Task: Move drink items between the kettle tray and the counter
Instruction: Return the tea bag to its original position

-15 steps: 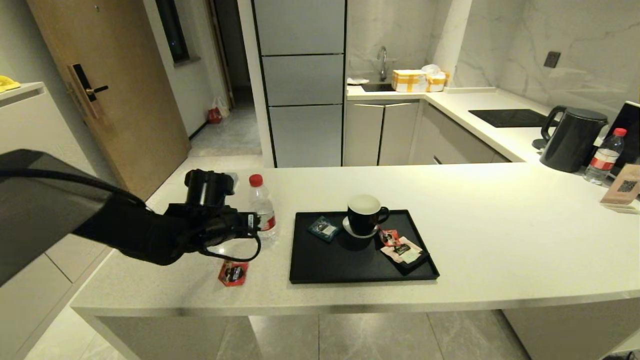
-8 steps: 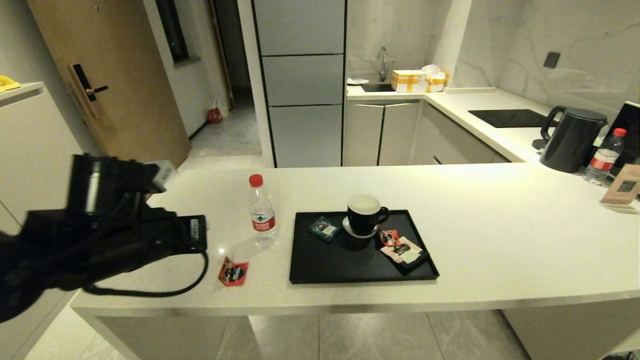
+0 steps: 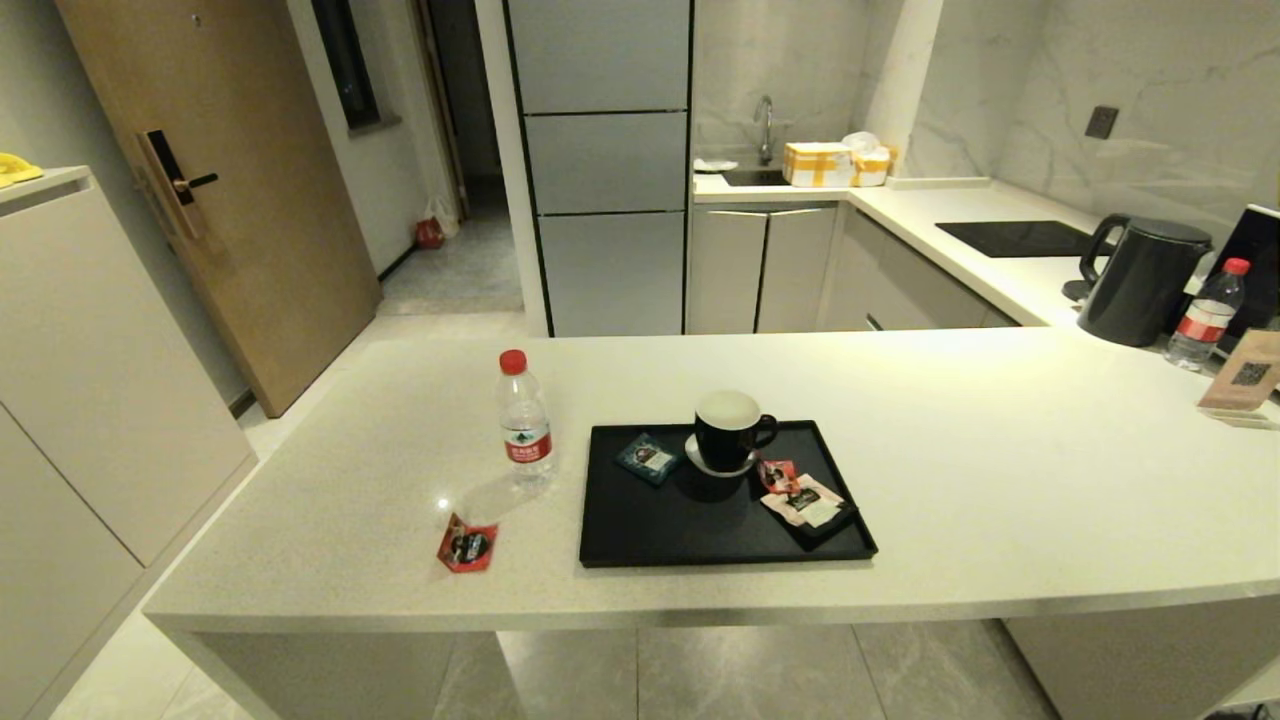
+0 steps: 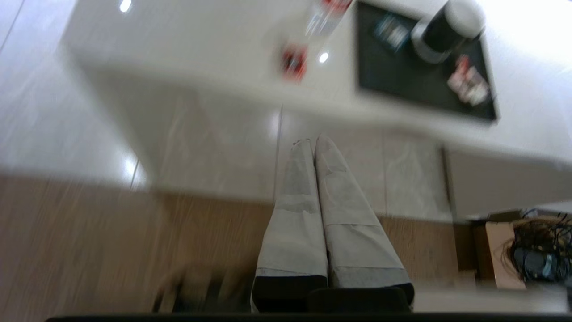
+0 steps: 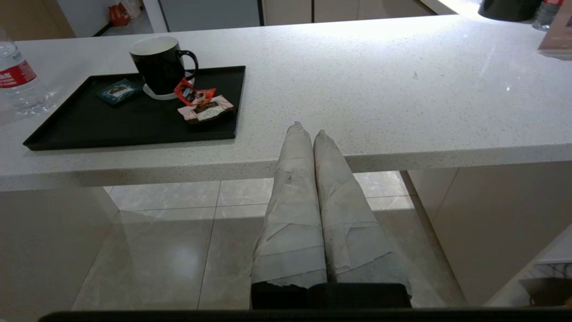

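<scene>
Kitchen bench, left arm gone from the head view.
Head view: bottle point(image 3: 524, 424) and red sachet point(image 3: 466, 546) sit on the bench point(image 3: 1000, 480) just left of the tray point(image 3: 640, 535); that transfer looks finished. Left wrist: left tool point(image 4: 315, 142) closed, empty, pulled back and up from the bench. Right wrist: right tool point(image 5: 306, 133) closed, parked low.

Three cameras looking at one counter point(image 3: 1000, 480)
Head is looking down from above; both wrists are looking in from above its edge, sharing the tray point(image 3: 640, 545).
</scene>
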Robot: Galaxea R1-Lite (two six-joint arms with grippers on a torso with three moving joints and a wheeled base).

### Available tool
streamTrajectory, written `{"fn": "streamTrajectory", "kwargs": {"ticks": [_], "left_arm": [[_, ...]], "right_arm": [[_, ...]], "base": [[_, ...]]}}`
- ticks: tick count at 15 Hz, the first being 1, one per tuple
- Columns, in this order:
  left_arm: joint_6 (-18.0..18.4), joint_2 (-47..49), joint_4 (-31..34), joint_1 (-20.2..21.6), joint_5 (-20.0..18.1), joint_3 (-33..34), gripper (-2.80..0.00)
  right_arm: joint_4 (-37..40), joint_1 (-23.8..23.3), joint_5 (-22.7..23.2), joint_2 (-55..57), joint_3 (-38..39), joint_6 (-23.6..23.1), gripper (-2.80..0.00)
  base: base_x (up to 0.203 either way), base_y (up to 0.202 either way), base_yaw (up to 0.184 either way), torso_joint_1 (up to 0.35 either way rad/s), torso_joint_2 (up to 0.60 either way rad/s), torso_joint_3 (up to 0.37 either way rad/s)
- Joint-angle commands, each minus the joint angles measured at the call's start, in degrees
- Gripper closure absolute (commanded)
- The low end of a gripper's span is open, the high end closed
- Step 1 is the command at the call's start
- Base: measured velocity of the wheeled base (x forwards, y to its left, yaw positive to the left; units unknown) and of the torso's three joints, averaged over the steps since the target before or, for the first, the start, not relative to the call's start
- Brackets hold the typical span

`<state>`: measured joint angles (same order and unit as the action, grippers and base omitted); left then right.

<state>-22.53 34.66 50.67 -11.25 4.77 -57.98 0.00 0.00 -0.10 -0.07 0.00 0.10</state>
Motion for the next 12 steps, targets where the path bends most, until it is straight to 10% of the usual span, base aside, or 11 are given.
{"fn": "streamTrajectory", "kwargs": {"ticks": [1,3,8,10,12], "left_arm": [[-0.6,-14.4,26.4,1.7,-0.1,-6.2,0.0],[-0.3,-18.7,36.9,4.7,-1.4,-12.2,0.0],[9.3,-33.3,36.6,11.1,-5.9,-0.7,0.0],[10.9,-35.0,31.1,11.3,-6.0,8.1,0.0],[12.4,-34.9,11.3,11.4,-5.8,18.2,0.0]], "right_arm": [[0.0,0.0,0.0,0.1,0.1,0.0,0.0],[0.0,0.0,0.0,0.1,0.1,0.0,0.0],[0.0,0.0,0.0,0.1,0.1,0.0,0.0],[0.0,0.0,0.0,0.1,0.1,0.0,0.0],[0.0,0.0,0.0,0.1,0.1,0.0,0.0]], "base": [[0.0,0.0,0.0,0.0,0.0,0.0],[0.0,0.0,0.0,0.0,0.0,0.0],[0.0,0.0,0.0,0.0,0.0,0.0],[0.0,0.0,0.0,0.0,0.0,0.0],[0.0,0.0,0.0,0.0,0.0,0.0]]}}
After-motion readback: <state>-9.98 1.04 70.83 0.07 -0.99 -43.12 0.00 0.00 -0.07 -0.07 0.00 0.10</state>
